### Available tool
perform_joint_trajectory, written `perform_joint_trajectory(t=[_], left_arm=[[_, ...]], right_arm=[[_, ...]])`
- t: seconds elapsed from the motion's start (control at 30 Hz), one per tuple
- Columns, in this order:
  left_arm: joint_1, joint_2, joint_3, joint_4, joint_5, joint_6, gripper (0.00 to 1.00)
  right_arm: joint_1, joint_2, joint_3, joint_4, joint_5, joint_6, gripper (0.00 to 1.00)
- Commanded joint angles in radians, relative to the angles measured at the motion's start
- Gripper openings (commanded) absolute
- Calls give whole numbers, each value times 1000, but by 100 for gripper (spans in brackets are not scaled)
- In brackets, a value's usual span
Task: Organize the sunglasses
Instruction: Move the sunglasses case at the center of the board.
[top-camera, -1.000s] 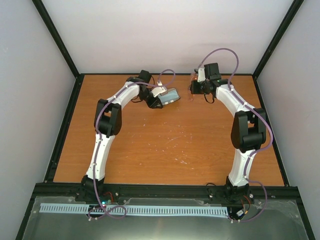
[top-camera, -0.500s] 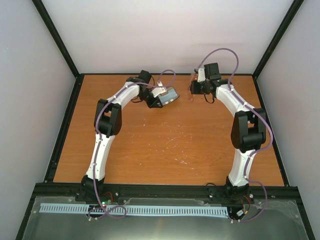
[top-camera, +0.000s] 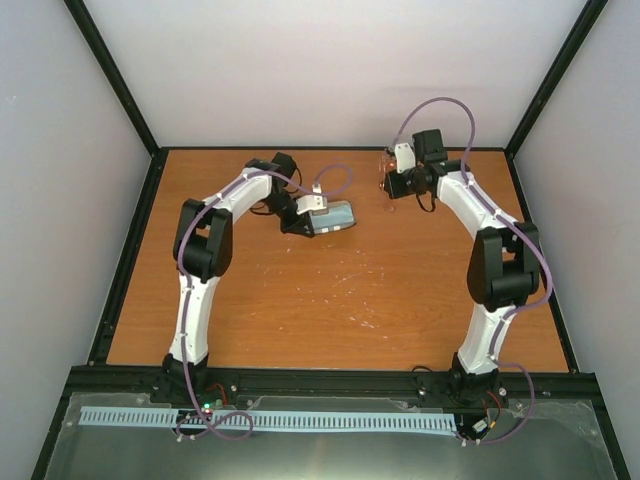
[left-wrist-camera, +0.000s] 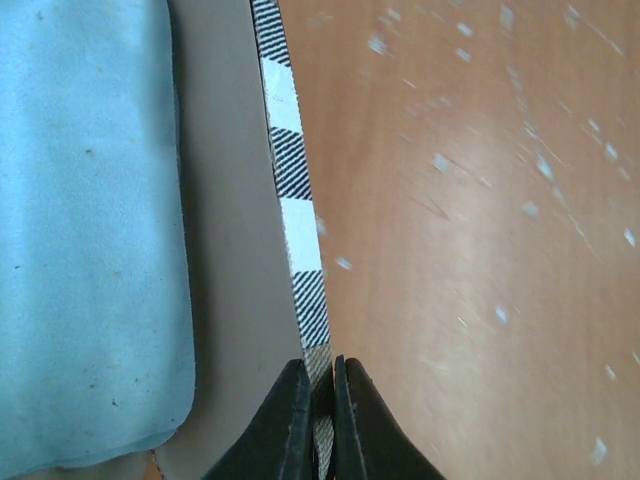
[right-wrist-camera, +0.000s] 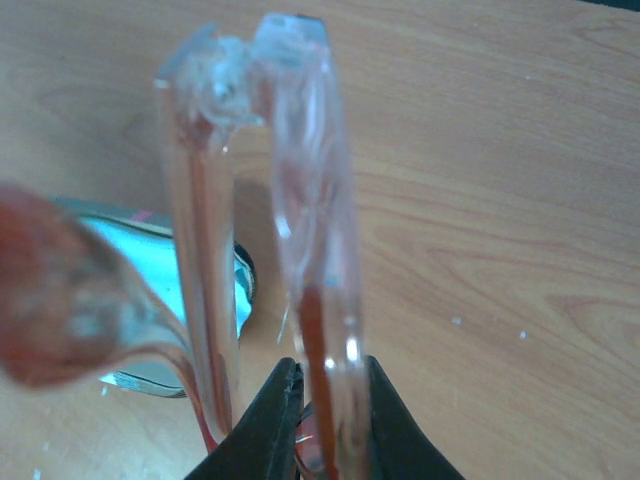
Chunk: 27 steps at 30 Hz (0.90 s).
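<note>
Two white arms arch from the near edge of an orange-brown wooden table (top-camera: 330, 300) toward its far side. The left arm (top-camera: 200, 260) folds at the elbow and reaches inward over the far half. The right arm (top-camera: 495, 260) climbs the right side and hooks back to the left, close to the far rail (top-camera: 330, 149).

The oblong case (left-wrist-camera: 235, 200) sits at the left arm's tip, well apart from the right arm's load, with bare wood between them. A light-blue cloth (left-wrist-camera: 90, 230) lies on its beige lining. The left gripper (left-wrist-camera: 322, 372) is pinched tight on the case's black-and-white striped rim, its fingers almost meeting around the thin edge.

The sunglasses (right-wrist-camera: 305, 200) are near the far rail, right of centre, clamped in the right gripper (right-wrist-camera: 330, 370). Its fingers stand narrowly apart around the translucent orange-brown frame. The glasses stick out from the fingers, and whether they touch the wood cannot be told. A broad stretch of wood runs from both grippers to the near edge.
</note>
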Motion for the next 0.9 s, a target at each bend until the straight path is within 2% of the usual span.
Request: perform_joint_trajectory(t=[0.0, 0.13, 0.23, 0.4, 0.63, 0.87], left_arm=[[-24, -130, -74, -116, -51, 290, 1], [-59, -205, -187, -130, -110, 419, 1], [-98, -251, -273, -113, -133, 475, 1], [-168, -300, -380, -93, -142, 512, 1], [-190, -312, -409, -98, -140, 545, 3], [-191, -306, -450, -46, -129, 507, 16]], right_arm=[[-8, -157, -107, -13, -98, -207, 6], [8, -284, -263, 28, -240, -363, 3], [34, -347, -339, 45, -281, -410, 3], [85, -363, -384, 30, -282, -377, 3], [146, -391, -444, 91, -267, -300, 3], [195, -386, -472, 94, -255, -285, 3]])
